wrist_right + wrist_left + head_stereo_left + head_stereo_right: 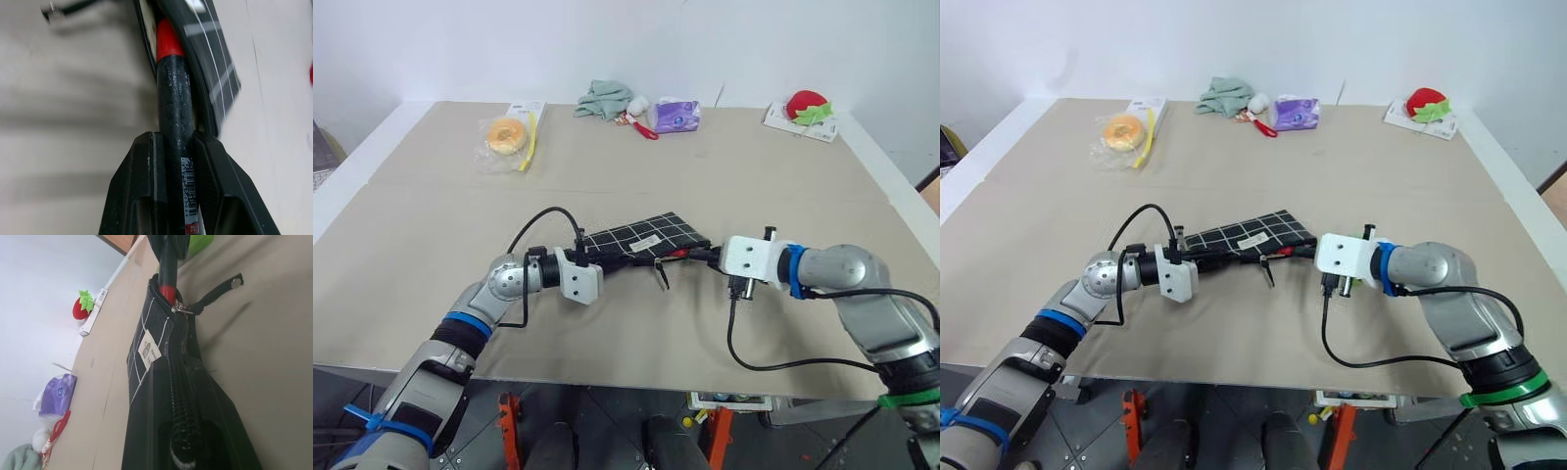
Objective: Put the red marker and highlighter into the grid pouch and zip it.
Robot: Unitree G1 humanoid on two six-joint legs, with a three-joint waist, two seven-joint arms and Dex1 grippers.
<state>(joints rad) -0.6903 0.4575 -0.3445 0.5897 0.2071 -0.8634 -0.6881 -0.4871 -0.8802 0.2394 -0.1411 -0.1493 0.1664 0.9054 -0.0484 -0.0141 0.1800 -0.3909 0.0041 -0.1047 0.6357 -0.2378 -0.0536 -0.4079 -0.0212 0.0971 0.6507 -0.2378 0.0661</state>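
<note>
Silver-grey arms, blue wrist bands, white wrist blocks, black cables, apparently matte black fingers [146, 196]

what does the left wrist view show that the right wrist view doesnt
Left wrist view alone: the grid pouch's whole white label, the zipper teeth running along its top edge, the strawberry plush and the purple packet at the table's far side.
Right wrist view alone: the printed sticker on the red marker's barrel.
Both: the right claw shut on the red marker, the grid pouch, the marker's red end at its mouth, the black pull cord and the table.
</note>
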